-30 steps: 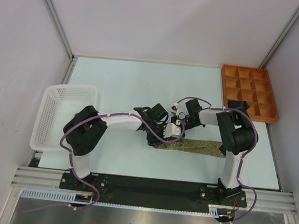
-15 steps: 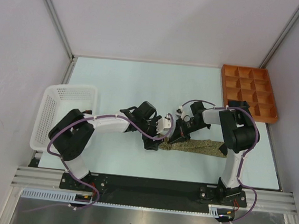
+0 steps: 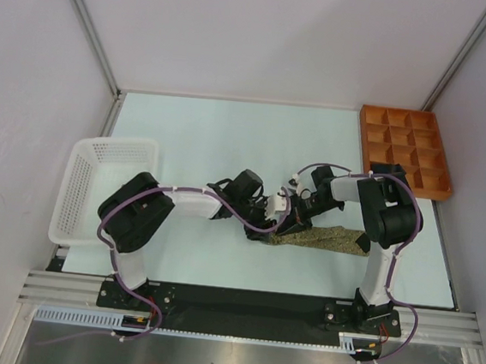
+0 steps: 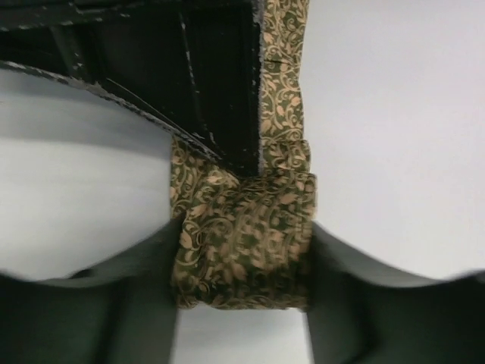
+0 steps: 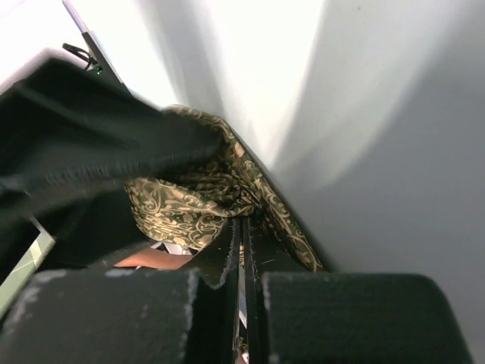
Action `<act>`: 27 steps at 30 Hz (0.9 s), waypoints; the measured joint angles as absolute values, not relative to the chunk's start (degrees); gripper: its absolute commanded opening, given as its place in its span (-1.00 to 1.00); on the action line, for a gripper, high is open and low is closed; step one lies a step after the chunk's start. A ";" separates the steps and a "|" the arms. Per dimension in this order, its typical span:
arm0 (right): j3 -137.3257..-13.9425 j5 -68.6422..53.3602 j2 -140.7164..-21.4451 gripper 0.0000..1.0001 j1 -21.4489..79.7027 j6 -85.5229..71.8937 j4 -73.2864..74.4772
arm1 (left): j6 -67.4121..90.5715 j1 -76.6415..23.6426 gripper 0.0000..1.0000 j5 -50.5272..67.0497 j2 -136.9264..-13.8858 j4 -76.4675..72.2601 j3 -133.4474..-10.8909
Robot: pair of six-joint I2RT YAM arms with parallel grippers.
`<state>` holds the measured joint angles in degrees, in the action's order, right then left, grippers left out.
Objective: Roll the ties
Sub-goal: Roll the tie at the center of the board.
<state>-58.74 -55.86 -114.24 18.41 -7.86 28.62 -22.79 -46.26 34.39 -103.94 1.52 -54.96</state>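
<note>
Left hand first: its two dark fingers sit one on each side of the rolled end of the olive-tan patterned fabric necktie, still closing on the coil, so I would not call it clamped on the roll yet. A second ago this hand stood a little further left. The arm swung its elbow out toward the white mesh basket and has come back in, and the hand now sits low against the tie's left end on the pale tabletop.

From overhead, the right hand has barely moved in that time. It lies just past the coil, on the flat part of the tie. In its own wrist view the fingers are pressed nearly together with the cloth bunched at their tips. Whether a fold is caught between them I cannot tell.

The unrolled strip runs rightward from the coil toward the right arm's base, well short of the orange compartment tray. It looks slightly shorter at its left end than a second ago.

My reading is that the left hand is taking a fresh grip for another turn. The roll is started, with a good length of tie left to wind.
</note>
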 measured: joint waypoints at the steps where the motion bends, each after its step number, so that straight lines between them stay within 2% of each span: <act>1: -58.74 -55.96 -114.24 -1.00 18.41 -7.94 28.51 | -23.03 -46.30 -0.26 34.17 -103.94 1.76 -55.11; 3: -58.74 -56.25 -114.30 -0.99 18.41 -8.32 28.08 | -23.55 -46.52 -0.46 33.91 -103.94 3.03 -55.31; 6: -59.77 -56.47 -114.54 -0.72 18.70 -9.04 28.36 | -25.52 -46.94 -0.57 31.75 -103.46 5.54 -56.18; 8: -62.17 -56.27 -114.72 -0.53 18.92 -9.15 29.43 | -26.68 -47.09 -0.57 29.54 -102.41 8.60 -56.77; 9: -63.48 -56.10 -114.65 -0.37 19.03 -8.99 29.58 | -27.49 -47.16 -0.56 28.10 -102.02 10.74 -57.54; 14: -65.69 -55.99 -111.07 -0.10 18.22 -8.21 31.22 | -30.59 -47.31 -0.53 21.39 -102.10 21.19 -62.78; 23: -61.73 -59.48 -108.20 -0.04 20.34 -15.35 25.89 | -32.58 -47.48 -0.45 17.50 -104.86 28.49 -67.07; 27: -60.97 -59.66 -110.04 -0.09 22.57 -20.01 20.56 | -32.58 -47.68 -0.38 17.19 -104.92 28.84 -67.24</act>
